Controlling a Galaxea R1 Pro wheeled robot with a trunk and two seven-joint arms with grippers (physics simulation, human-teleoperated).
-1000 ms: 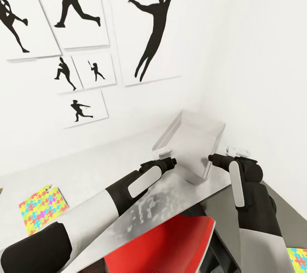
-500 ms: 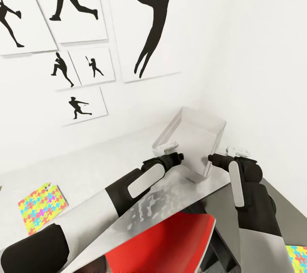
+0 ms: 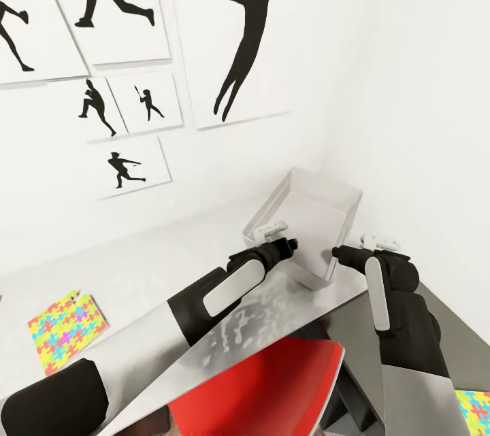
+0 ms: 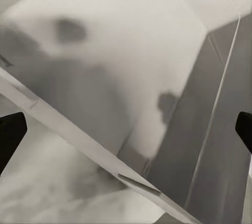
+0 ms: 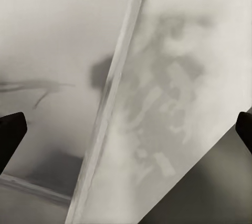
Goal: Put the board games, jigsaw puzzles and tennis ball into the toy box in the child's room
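Closest to us there's a red chair (image 3: 272,388) tucked under the counter (image 3: 143,266), with one jigsaw puzzle (image 3: 64,327) lying flat on the counter off to our left. Both our hands look spread and empty: the left hand (image 3: 272,230) hovers right at the toy box (image 3: 320,218) near rim, the right hand (image 3: 378,241) just beside its side wall. We reckon bumping that rim could shove the box into the wall corner (image 3: 354,116), where there's barely any room.
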